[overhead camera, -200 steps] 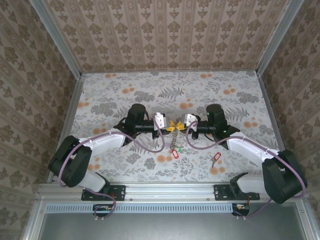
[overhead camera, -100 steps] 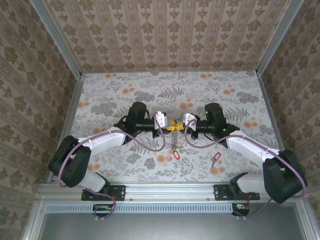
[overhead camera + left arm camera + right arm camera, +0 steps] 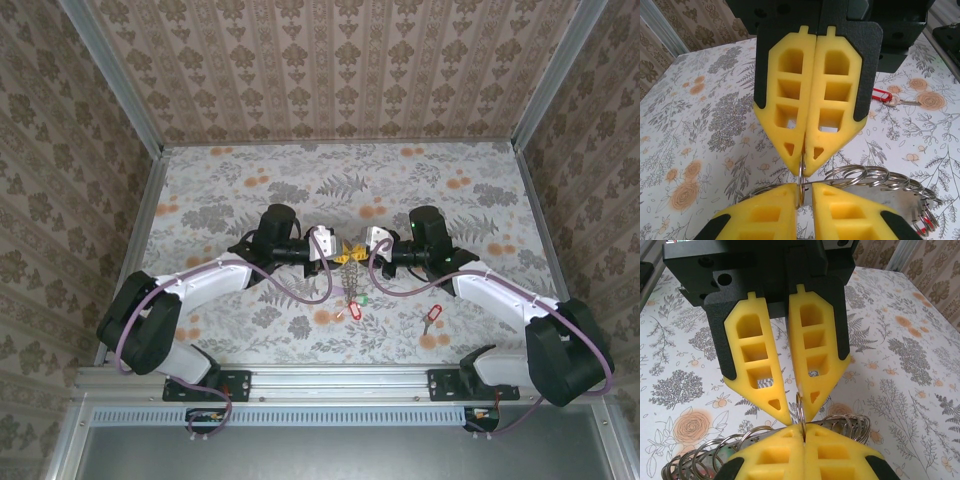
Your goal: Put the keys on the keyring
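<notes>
Mid-table, both arms reached in, nose to nose. The left gripper (image 3: 341, 254) and right gripper (image 3: 354, 252) met tip to tip above the table (image 3: 450, 190).

Change over the last second: the two had barely moved. The keyring (image 3: 349, 288) hanging beneath them had sagged slightly, and its red tag (image 3: 350, 312) sat lower against the pattern. I read this as a re-grip on one loop, not a key going on yet.

Right gripper: pads pressed flat together, nipping one wire loop of the keyring at the very tip.

Left gripper: jaws a narrow slot apart. The same loop stood in the slot against one pad, with daylight on the other side. Not clamped, as far as I could see.

The top camera gave the hang of the chain. It also gave the loose red key (image 3: 432, 316), lying on the table near the right arm, well apart from the ring and not yet threaded. The left wrist camera showed the right pads sealed. The right wrist camera showed the left slot, and the coils of rings bunched just behind the near fingers.
</notes>
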